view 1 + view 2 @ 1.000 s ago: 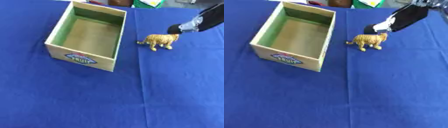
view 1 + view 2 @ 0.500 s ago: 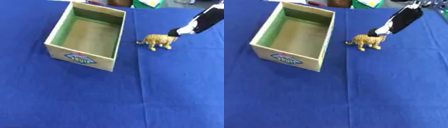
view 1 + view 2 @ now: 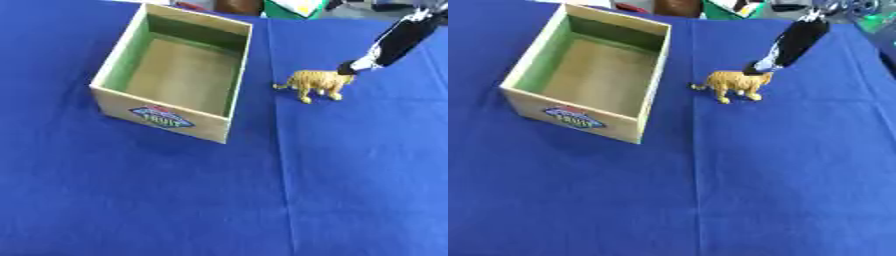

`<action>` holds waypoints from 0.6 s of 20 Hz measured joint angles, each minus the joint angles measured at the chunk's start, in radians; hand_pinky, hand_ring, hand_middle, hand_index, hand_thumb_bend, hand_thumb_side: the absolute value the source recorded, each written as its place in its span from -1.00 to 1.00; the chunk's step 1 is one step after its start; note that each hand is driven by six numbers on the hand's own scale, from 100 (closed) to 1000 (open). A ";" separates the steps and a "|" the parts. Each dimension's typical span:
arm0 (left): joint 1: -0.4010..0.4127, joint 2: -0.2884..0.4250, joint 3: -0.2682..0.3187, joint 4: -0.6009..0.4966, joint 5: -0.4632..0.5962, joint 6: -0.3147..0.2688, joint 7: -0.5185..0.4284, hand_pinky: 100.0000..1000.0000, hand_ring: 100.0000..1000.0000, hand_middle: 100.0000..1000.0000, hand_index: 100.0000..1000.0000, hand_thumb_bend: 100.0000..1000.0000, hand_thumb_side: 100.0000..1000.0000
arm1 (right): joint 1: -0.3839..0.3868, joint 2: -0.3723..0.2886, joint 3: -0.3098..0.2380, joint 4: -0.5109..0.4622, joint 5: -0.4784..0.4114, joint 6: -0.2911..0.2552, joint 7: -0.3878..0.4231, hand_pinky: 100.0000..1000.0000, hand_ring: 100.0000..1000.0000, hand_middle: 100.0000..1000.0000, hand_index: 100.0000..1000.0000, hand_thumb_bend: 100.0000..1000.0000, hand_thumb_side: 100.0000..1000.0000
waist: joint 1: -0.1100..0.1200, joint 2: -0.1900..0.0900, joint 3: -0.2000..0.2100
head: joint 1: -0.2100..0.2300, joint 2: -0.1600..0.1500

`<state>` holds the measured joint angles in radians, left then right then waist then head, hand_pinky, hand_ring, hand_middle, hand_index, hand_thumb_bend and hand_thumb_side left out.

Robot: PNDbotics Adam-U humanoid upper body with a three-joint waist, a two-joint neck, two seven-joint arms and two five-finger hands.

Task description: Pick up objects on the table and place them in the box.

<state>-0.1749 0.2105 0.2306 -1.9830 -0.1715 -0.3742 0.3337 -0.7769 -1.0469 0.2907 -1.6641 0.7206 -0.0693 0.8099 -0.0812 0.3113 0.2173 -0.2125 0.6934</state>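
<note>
A blue cloth (image 3: 175,200) covered the table, creased down its middle, with clutter at the far edge too indistinct to name. On it stood an open wooden box (image 3: 172,125), empty, a fruit label on its near wall. Just right of the box, apart from it, a small orange toy tiger (image 3: 315,82) stood upright on its legs, its long axis running across my view, tail toward the box and head toward my right side.

My right hand (image 3: 785,47) reached in from the upper right corner, its dark fingertips still well above the table and not touching the tiger. I could not tell how far the fingers were spread, but they had no hold of the toy; it stood on the cloth, unlifted. My left hand was out of sight.

The tiger lay below and slightly left of my fingertips, so this was the right hand's pick, I judged. The carry to the box would run leftward, along the tiger's own length.
</note>
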 measured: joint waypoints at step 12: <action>0.000 0.000 -0.001 0.000 -0.002 0.008 0.005 0.02 -0.04 -0.06 0.44 -1.00 0.30 | -0.028 0.055 0.080 0.130 0.010 -0.030 0.028 0.78 0.85 0.69 0.87 -0.25 -0.04 | 0.000 0.000 0.006 | 0.000 0.000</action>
<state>-0.1746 0.2105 0.2300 -1.9830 -0.1734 -0.3663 0.3382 -0.8047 -0.9919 0.3703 -1.5337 0.7307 -0.0992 0.8384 -0.0817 0.3113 0.2234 -0.2129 0.6931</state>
